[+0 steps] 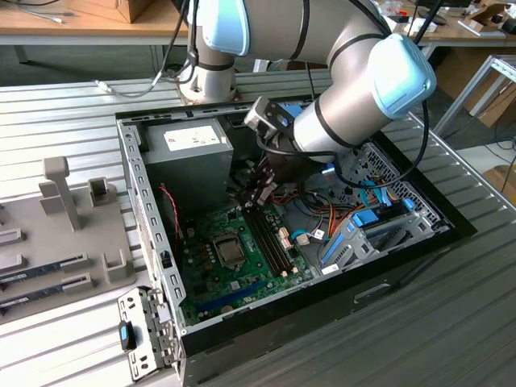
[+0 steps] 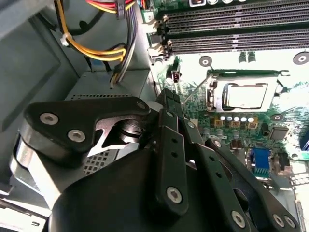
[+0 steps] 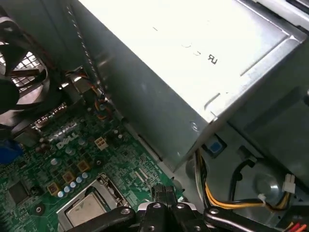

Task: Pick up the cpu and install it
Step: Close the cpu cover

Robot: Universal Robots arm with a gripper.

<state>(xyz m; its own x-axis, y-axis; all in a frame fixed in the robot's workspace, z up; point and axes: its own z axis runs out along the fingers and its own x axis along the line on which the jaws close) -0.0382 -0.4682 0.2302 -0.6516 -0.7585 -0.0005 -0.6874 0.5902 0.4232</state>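
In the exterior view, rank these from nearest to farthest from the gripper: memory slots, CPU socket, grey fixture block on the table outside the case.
1. memory slots: just below the gripper, inside the case.
2. CPU socket: further down the motherboard, toward the exterior view's left.
3. grey fixture block: outside the case, far on the exterior view's left.

**Inside the open case**

The pincer (image 1: 256,192) hangs within the computer case (image 1: 419,234), above the motherboard (image 1: 242,266). The cpu (image 2: 245,95) sits in its socket (image 2: 212,94) just beyond the pincer's tips, with the memory slots (image 2: 227,29) nearer still. The power supply (image 1: 185,157) stands close beside the pincer. The case rests on the table (image 1: 451,322).
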